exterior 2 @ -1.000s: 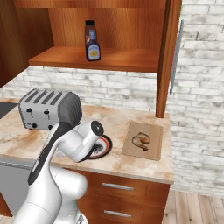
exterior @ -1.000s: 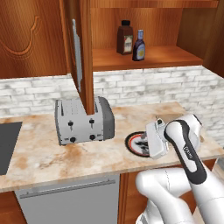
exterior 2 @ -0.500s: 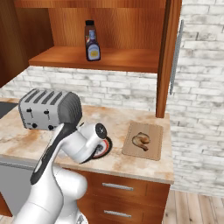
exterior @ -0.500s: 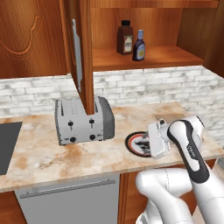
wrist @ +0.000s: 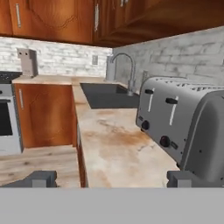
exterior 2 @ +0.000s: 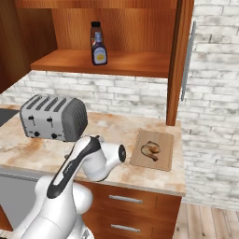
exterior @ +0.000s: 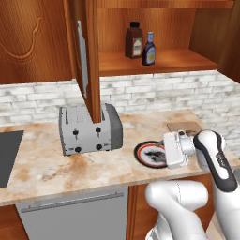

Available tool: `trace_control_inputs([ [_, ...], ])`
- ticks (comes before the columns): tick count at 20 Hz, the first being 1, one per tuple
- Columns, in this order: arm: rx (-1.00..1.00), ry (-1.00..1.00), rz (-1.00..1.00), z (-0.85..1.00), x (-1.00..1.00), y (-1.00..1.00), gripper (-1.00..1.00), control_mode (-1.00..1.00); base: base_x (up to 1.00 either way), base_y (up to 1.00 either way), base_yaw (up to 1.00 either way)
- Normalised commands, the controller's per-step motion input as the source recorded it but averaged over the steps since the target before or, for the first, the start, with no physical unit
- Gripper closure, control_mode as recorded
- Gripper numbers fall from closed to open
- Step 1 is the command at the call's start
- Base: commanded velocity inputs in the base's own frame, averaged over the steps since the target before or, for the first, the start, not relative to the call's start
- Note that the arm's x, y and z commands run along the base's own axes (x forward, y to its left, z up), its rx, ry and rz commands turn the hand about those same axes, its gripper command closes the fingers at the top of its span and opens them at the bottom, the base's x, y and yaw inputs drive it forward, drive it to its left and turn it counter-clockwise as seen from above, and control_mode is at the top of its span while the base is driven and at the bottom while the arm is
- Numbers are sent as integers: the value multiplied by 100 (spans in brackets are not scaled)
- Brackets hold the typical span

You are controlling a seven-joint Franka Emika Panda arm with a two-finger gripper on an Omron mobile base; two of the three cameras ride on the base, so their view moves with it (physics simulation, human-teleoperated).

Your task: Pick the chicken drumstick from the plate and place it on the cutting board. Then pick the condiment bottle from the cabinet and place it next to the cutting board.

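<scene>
Swinging rightward over the last second, the jaws (wrist: 111, 178) stood spread and empty, pointing past the toaster (exterior: 90, 129) along the tabletop (exterior: 42, 166). At the toaster's 3 o'clock lay the plate (exterior: 149, 153), bare; further right the chicken drumstick (exterior 2: 150, 149) rested on the cutting board (exterior 2: 164, 153), so step one looked done. At 12 o'clock, the condiment bottle (exterior: 149, 49) waited in the cabinet (exterior: 154, 63).

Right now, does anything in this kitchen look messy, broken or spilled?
Nothing stands out. The chicken drumstick lies on the cutting board, the plate sits flat on the counter, and both bottles stand upright on the cabinet shelf.
</scene>
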Motion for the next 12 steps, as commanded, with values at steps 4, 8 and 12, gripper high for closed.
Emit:
trace_control_inputs([
  [4, 30, 0, -2, 16, 0, 0, -100, -100, 0, 0, 0],
  [8, 26, 0, -5, 28, 0, 0, -100, -100, 0, 0, 0],
  [12, 20, -2, -7, 37, 0, 0, -100, -100, 0, 0, 0],
])
